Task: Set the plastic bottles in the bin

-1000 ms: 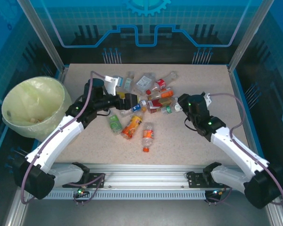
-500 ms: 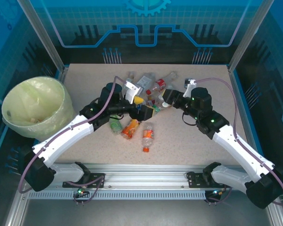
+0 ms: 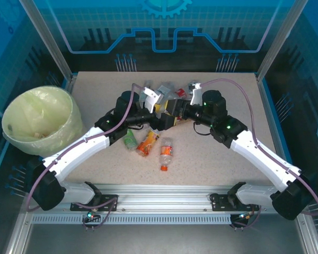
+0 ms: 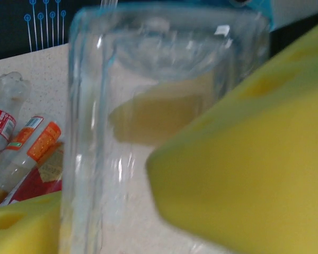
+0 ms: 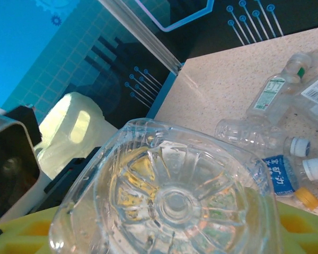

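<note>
Right tool (image 5: 164,211) clamped on clear bottle (image 5: 169,196) | left tool (image 4: 122,185): I can't tell | most plastic bottles (image 3: 147,143) wait near tools, not in bin (image 3: 8,114)

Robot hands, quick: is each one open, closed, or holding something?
Right hand: closed on a clear bottle.
Left hand: its fingers sit around a clear bottle too; cannot tell if it grips.

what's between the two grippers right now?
A clear bottle. The left gripper and right gripper meet in the top view, and each wrist view shows the bottle against yellow pads.
</note>
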You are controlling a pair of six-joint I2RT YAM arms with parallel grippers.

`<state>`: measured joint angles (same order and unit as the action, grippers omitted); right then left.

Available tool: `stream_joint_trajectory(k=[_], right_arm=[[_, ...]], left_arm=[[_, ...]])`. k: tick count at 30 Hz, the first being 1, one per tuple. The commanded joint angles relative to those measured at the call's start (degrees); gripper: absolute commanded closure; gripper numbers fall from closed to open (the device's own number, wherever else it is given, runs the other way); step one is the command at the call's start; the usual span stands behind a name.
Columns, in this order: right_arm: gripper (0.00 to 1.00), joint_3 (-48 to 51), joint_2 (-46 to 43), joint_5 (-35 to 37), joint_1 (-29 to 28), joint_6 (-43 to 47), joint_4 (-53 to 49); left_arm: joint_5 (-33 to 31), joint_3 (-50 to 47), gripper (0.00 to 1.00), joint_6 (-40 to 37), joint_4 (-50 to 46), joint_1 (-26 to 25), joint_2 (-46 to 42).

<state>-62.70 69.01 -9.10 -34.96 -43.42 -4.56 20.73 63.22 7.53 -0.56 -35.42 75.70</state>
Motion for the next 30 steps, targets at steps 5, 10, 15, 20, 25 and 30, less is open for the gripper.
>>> stream_joint_trajectory(k=[5, 10, 15, 20, 25, 30], right_arm=[[0.46, -1.72, 0.88, -4.34, -0.88, 0.06, 3.62], [0.37, -3.16, 1.7, -6.46, -0.9, -0.04, 3.56], [0.09, -3.56, 1.82, -8.02, -0.5, -0.18, 3.72], [0.0, -3.01, 0.7, -6.46, -0.16, -0.67, 3.64], [0.0, -0.28, -2.02, 1.35, -0.07, -1.92, 2.78], [0.0, 3.76, -5.81, 7.33, 0.08, -1.53, 3.88]], left_arm=[[3.78, -0.12, 0.4, 0.44, 4.18, -0.43, 0.58], [3.38, -0.49, 0.49, -0.54, 3.31, -0.42, 0.59], [-1.2, -1.68, 0.53, -0.11, 4.25, -0.38, 0.32], [-5.46, -2.51, 0.55, -0.43, 3.82, -0.43, -0.15], [-12.16, -4.22, 0.55, 0.02, 4.43, -0.21, -2.76], [-19.67, -5.91, 0.56, -0.39, 3.61, -0.13, -6.54]])
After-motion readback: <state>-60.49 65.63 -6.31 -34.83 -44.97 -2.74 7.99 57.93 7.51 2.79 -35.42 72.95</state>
